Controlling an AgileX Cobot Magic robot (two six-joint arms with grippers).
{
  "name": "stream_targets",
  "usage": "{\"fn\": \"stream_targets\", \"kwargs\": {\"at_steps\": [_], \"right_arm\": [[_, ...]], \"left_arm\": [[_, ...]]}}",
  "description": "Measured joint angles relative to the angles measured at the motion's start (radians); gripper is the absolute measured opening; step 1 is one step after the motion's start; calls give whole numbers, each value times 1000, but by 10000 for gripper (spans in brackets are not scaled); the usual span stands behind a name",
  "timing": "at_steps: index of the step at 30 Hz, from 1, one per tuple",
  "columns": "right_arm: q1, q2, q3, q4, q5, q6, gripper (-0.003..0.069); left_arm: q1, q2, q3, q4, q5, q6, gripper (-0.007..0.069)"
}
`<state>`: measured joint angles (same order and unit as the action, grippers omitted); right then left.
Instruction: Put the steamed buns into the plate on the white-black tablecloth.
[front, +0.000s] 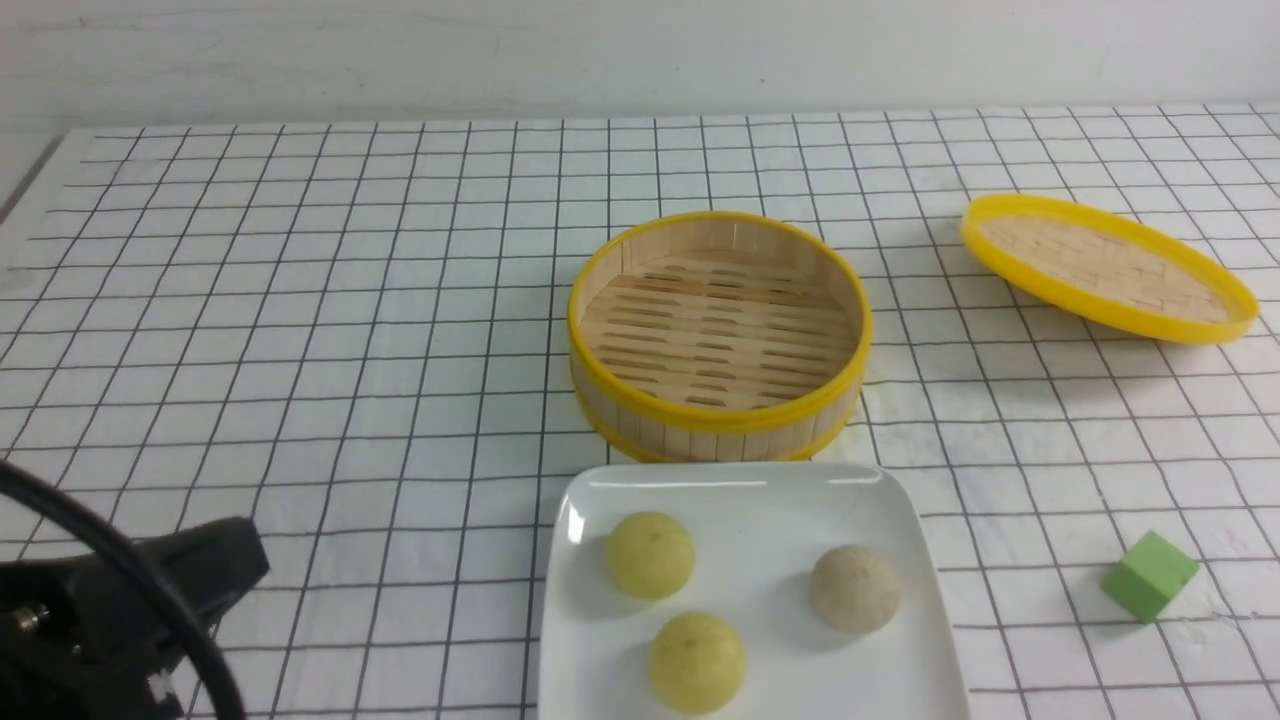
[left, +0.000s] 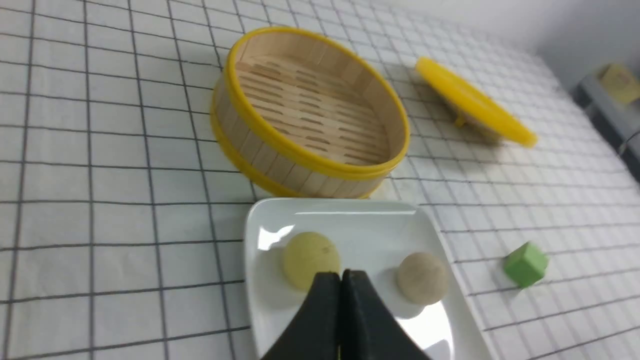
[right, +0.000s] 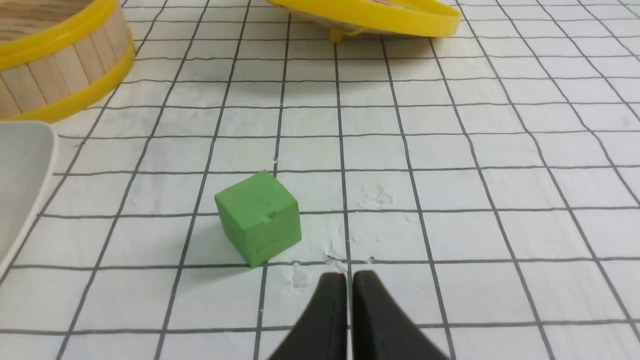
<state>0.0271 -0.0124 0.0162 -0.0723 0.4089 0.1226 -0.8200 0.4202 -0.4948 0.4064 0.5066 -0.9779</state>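
End effectors, left and right: the left end effector (left: 342, 280) has its dark fingertips together, with nothing between them; in its wrist view they overlap the plate (front: 800, 690). The right end effector (right: 349, 282) likewise has its tips brought together, only a thin line showing between them, and it holds nothing; its wrist view shows it near the green cube (front: 1150, 577).

The plate, white and glossy with rounded corners, rests on the tablecloth (front: 400, 350), a white cloth with thin black grid lines that covers the worktop. Its near edge lies outside the front view.

Three buns lie on the plate, apart from one another: a yellow bun (front: 650, 556) towards the far left, a second yellow bun (front: 697, 663) nearer the camera, and a beige bun (front: 855, 589) on the right side.

Directly beyond the plate stands the round steamer basket (front: 720, 420) — yellow-rimmed, open at the top, its slatted bamboo base visible and bare. The steamer lid (front: 1110, 265), also yellow-rimmed, sits to the right and farther back, tilted above the cloth. The green cube lies on the cloth to the right of the plate, well apart from it. Part of the left arm (front: 120, 620) — dark, with a black cable — shows at the lower left.
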Motion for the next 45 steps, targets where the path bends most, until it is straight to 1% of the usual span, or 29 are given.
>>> {"fn": "stream_targets", "kwargs": {"at_steps": [3,7,12,15,18,19,21,22,23,24,25,26,29,32,34,35,36,39,41,45], "right_arm": [[0,0,0,0,0,0,47],[0,0,0,0,0,0,53],[0,0,0,0,0,0,61],[0,0,0,0,0,0,66],[0,0,0,0,0,0,69],[0,0,0,0,0,0,72],[0,0,0,0,0,0,74],[0,0,0,0,0,0,76],[0,0,0,0,0,1,78],[0,0,0,0,0,1,78],[0,0,0,0,0,1,78],[0,0,0,0,0,3,78],[0,0,0,0,0,3,78],[0,0,0,0,0,3,81],[0,0,0,0,0,3,85],[0,0,0,0,0,3,85],[0,0,0,0,0,3,87],[0,0,0,0,0,3,93],[0,0,0,0,0,3,96],[0,0,0,0,0,3,96]], "left_arm": [[0,-2,18,11,13,-66,19],[0,-2,21,26,50,-80,20],[0,-2,22,56,140,-84,20],[0,-2,28,79,150,-84,23],[0,-3,51,93,132,-41,27],[0,-11,86,86,107,51,31],[5,-18,106,70,94,105,33],[34,-38,143,12,67,190,34],[63,-54,165,-26,50,245,35],[70,-58,169,-35,46,267,35],[109,-80,188,-73,28,314,36],[186,-119,231,-134,-26,426,36],[337,-187,295,-226,-121,593,36],[490,-248,373,-286,-163,737,36],[569,-272,411,-297,-164,780,36],[577,-275,420,-298,-164,783,36],[629,-298,452,-300,-164,796,38],[696,-358,502,-302,-162,807,41],[717,-407,521,-304,-157,808,45],[724,-431,522,-306,-149,808,48]]}}
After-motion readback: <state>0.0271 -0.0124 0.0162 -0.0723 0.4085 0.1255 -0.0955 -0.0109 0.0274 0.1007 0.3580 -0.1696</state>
